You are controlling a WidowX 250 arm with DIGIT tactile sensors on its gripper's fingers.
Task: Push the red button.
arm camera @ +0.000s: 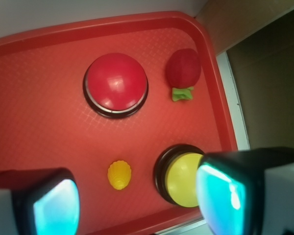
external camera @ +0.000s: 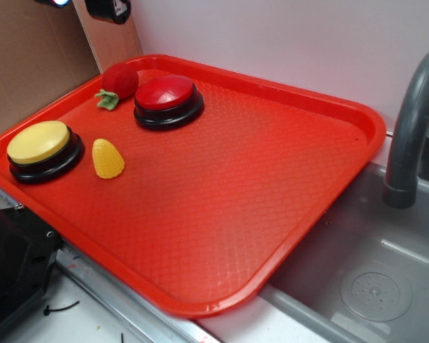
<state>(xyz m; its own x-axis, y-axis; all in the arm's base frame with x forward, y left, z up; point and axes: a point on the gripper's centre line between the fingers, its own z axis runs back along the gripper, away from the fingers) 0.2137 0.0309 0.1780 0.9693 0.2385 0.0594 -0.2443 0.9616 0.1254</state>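
Red button (arm camera: 116, 83) sits near the tray's (external camera: 222, 236) far edge, toward its far-left corner, beside the strawberry (arm camera: 183, 69). Judged rigid, glossy, likely slick; needs no grasp, only a press on the dome's centre. Gripper (arm camera: 137, 200) open, fingers apart, holding nothing. Count: one red button, one yellow button (arm camera: 179, 177), one strawberry, one corn (arm camera: 119, 174).

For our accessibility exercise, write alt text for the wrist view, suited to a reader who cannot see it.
A red button on a black base sits on a red tray, seen from above between the gripper fingers, which stand apart. A strawberry toy, a yellow button and a small yellow corn toy lie nearby.
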